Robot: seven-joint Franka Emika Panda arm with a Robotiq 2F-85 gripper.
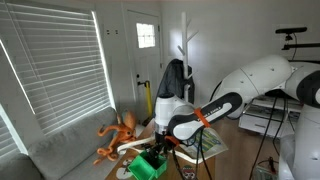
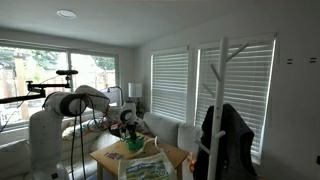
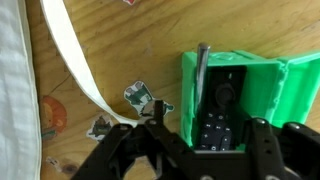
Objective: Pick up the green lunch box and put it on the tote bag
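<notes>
Gripper: the gripper [image 3: 207, 140] has its jaws spread wide, one finger [image 3: 155, 130] outside the box's wall and the second inside the box. I cannot tell if they touch it.
Green lunch box: in the wrist view the green lunch box [image 3: 290, 100] sits at the fingers on the wooden table [image 3: 130, 40]. In both exterior views it is under the gripper [image 1: 163, 150], at the table's near end [image 1: 148, 167] [image 2: 135, 146] in the first and its far end in the second.
Box direction: the black remote control inside the box runs from the gripper side away toward the far side of the wrist view. The green body continues out of the picture's right edge, so the long axis is not sure.
White strip: a long white curved strip [image 3: 80, 65] lies on the wood beside the box, apart from it.
Small printed pieces: two of them [image 3: 138, 97] lie between strip and box.
Tote bag: the tote bag [image 2: 147, 169] lies flat on the table near the box, also seen in an exterior view [image 1: 215, 148].
Orange octopus toy: it [image 1: 118, 133] stands beside the table.
</notes>
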